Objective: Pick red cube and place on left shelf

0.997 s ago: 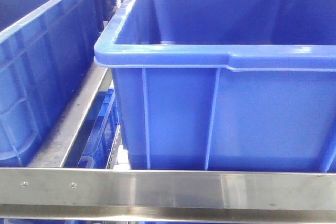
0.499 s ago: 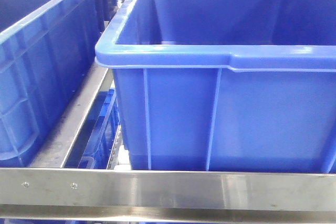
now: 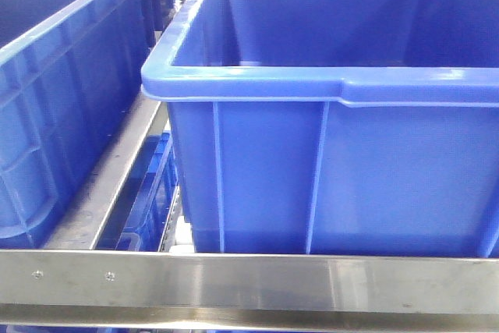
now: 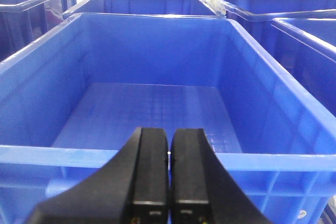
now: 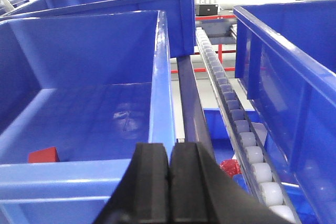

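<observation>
Brushed steel runs across the bottom of the front view: the flat rail of the left shelf (image 3: 249,282), with two small screws near its left end. On it stands a large blue crate (image 3: 327,169), ribbed on its front wall, and a second crate (image 3: 54,107) sits just beside it on the left, a steel runner between them.

From the left wrist, the left gripper (image 4: 168,153) hangs over the near rim of an open blue bin (image 4: 152,108) with a dimpled floor; its two black fingers are pressed together with nothing between them. More blue crates stand behind and to the right.

From the right wrist, the right gripper (image 5: 170,163) also has its fingers closed together, empty. The red cube (image 5: 43,155) lies on the floor of the crate below (image 5: 105,114), in its near left corner. To the right, a roller track (image 5: 241,129) slopes away, and something small and red (image 5: 229,168) lies beside it, possibly a ball; too hidden to tell.
</observation>
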### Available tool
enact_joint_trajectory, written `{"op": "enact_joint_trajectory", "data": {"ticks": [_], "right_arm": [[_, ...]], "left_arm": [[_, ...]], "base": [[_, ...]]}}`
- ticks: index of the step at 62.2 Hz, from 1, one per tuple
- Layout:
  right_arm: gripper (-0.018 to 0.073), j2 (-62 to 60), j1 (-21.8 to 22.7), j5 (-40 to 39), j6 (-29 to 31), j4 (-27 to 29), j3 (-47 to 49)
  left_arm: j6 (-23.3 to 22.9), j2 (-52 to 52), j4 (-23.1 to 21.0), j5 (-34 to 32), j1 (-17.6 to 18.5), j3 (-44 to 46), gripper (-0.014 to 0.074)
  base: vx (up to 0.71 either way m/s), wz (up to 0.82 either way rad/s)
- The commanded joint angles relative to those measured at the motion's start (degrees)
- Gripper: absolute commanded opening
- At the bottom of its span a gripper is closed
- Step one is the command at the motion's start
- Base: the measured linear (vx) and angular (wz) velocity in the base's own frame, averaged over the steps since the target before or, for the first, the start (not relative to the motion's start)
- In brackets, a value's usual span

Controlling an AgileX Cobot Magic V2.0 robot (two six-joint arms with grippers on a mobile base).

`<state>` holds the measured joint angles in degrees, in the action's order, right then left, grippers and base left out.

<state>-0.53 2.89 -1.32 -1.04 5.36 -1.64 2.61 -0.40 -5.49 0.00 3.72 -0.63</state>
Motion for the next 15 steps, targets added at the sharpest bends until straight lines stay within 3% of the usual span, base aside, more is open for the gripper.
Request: {"op": "enact_joint_trajectory", "data": {"ticks": [1, 15], "right_arm": [[0.0017, -1.1, 0.3, -5.2, 0.5, 0.1, 1.4], [0.0017, -1.1, 0.3, -5.2, 0.5, 0.1, 1.4]], "left_arm": [[-0.3, -0.7, -0.4, -4.8, 0.2, -1.4, 0.0122], [-0.3, -0.7, -0.4, -4.8, 0.2, -1.4, 0.0122]], "base": [[0.00, 0.00], [0.00, 0.00]]}}
